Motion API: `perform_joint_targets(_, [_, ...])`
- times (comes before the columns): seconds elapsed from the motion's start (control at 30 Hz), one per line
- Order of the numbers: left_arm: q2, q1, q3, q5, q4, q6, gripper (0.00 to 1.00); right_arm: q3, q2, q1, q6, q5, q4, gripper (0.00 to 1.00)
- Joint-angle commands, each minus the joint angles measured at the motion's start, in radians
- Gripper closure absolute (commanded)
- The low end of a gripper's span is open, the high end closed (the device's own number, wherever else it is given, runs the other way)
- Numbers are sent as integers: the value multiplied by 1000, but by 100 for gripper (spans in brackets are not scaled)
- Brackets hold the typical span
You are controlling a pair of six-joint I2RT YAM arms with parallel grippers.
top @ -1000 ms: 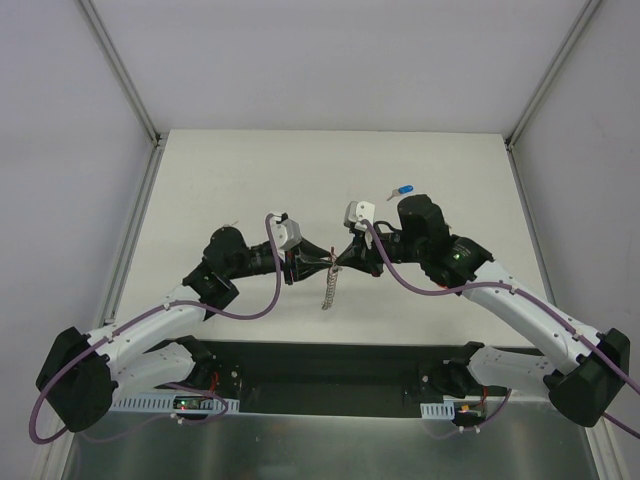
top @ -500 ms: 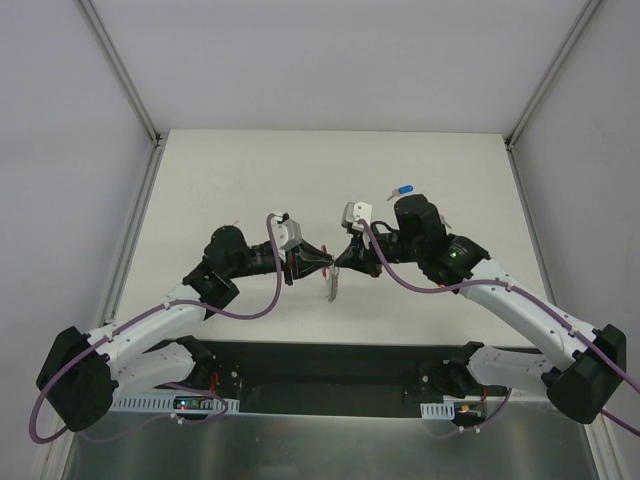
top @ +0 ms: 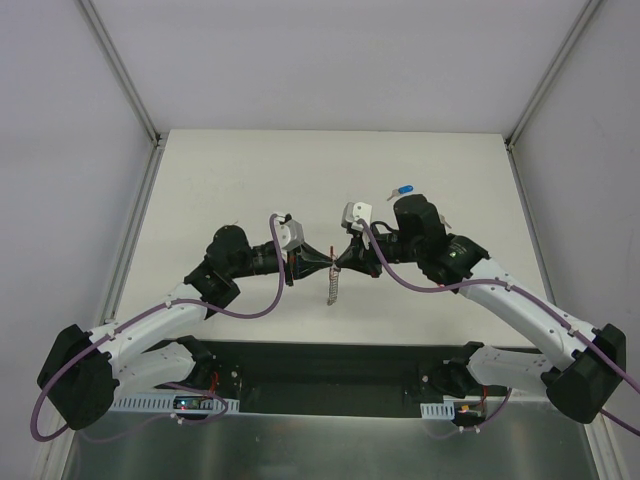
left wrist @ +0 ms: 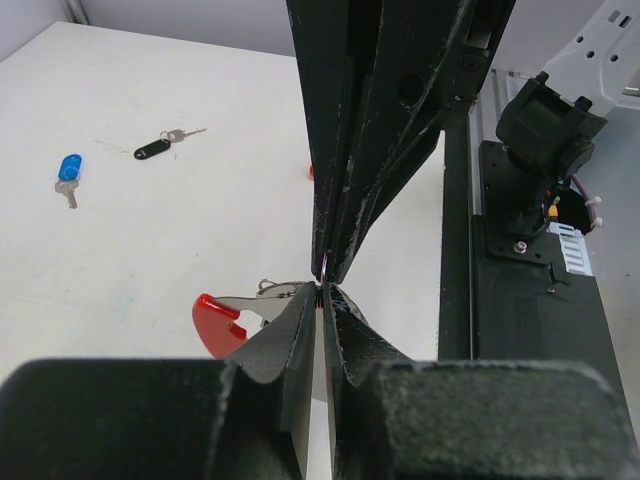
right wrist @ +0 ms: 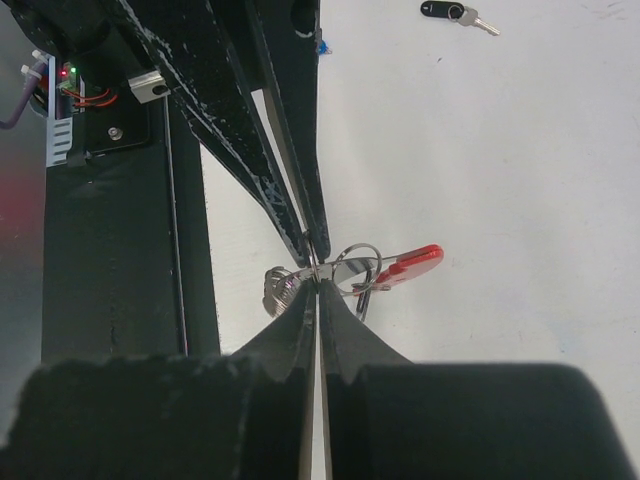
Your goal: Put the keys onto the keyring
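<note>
My left gripper (top: 328, 263) and right gripper (top: 338, 264) meet tip to tip above the middle of the table. Both are shut on the keyring (top: 331, 288), whose silver chain hangs below them. In the left wrist view my left gripper (left wrist: 322, 290) pinches a thin ring, with the keyring's red plastic part (left wrist: 218, 320) beside it. In the right wrist view my right gripper (right wrist: 318, 280) pinches the same ring (right wrist: 355, 262), with the red part (right wrist: 410, 264) and bunched chain (right wrist: 278, 287) on either side. A blue key (top: 404, 189) (left wrist: 68, 170) and a black key (left wrist: 153, 149) (right wrist: 445, 10) lie on the table.
The white table (top: 240, 190) ends at a black base strip (top: 330, 365) near the arm mounts. White walls and metal rails (top: 120, 70) close in the sides and back. Only the tip of the black key shows in the top view.
The hanging chain was turned a little half a second ago and now hangs straight again. Both grippers stay shut together at nearly the same spot.
</note>
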Motion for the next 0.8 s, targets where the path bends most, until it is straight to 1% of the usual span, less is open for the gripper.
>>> perform_joint_targets(0.0, [-3, -10, 42, 20, 9, 15, 96, 48, -5, -3, -17, -37, 32, 98])
perform_joint_targets(0.03, [-3, -10, 42, 22, 9, 15, 95, 48, -5, -3, -17, -37, 32, 99])
perform_joint_targets(0.1, [-3, -9, 43, 20, 9, 15, 90, 50, -5, -3, -18, -41, 30, 99])
perform_joint_targets(0.2, [-2, -10, 46, 23, 9, 15, 88, 53, 1, -3, -18, -46, 27, 99])
perform_joint_targets(0.37, [0, -10, 46, 27, 6, 15, 89, 56, 3, -1, -20, -48, 21, 99])
perform_joint_targets(0.5, [6, -10, 48, 31, 2, 15, 95, 57, 3, -3, -21, -46, 18, 99])
perform_joint_targets(0.57, [6, -10, 48, 33, -4, 15, 94, 57, 1, -3, -21, -46, 16, 99])
perform_joint_targets(0.67, [11, -10, 51, 33, -17, 15, 90, 60, 1, -3, -21, -46, 15, 99])
perform_joint_targets(0.77, [17, -9, 56, 33, -26, 18, 89, 62, 3, -3, -21, -48, 15, 99])
